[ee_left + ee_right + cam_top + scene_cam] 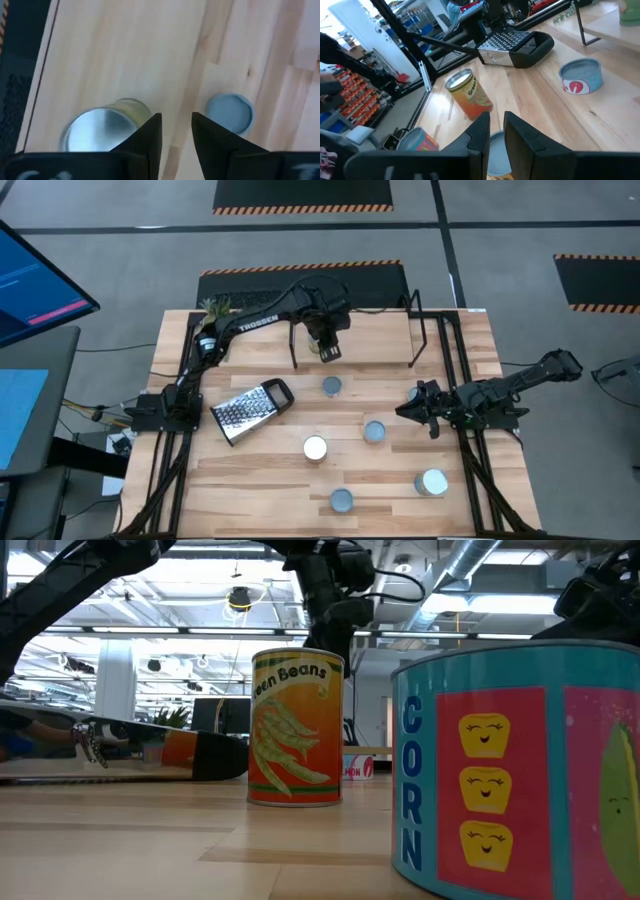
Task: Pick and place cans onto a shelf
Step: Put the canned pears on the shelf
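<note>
We see the left gripper [327, 340] above the shelf [380, 338], fingers narrowly apart and empty, with a can [102, 131] standing on the shelf just beside it.

The right gripper [418, 409] waits, slightly open and empty, near another can [375, 431] on the worktop [260, 470].

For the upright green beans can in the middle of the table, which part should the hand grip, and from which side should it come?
Grip the green beans can across its round side wall, near the top, coming straight down from above. It stands upright with its flat lid up, apart from the grater and other cans, so both fingers have room. The right hand is nearer.
</note>
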Controlling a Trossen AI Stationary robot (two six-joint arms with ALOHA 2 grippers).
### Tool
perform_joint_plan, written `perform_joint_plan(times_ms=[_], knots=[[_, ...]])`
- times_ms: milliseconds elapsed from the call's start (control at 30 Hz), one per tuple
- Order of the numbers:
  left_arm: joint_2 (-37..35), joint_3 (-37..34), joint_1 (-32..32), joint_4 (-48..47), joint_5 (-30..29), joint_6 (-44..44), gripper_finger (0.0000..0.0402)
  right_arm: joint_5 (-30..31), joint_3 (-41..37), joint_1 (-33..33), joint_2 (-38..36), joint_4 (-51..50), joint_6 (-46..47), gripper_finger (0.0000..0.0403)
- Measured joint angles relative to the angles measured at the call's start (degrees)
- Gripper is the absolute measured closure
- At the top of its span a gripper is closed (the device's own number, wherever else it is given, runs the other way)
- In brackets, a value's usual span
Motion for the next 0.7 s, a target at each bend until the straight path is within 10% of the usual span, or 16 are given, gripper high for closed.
perform_joint_plan(times_ms=[700], knots=[[0.0, -7.9, 0.7, 4.7, 0.7, -0.9, 0.034, 0.0, 0.0, 0.0, 0.0, 0.2, 0.0, 0.0321]])
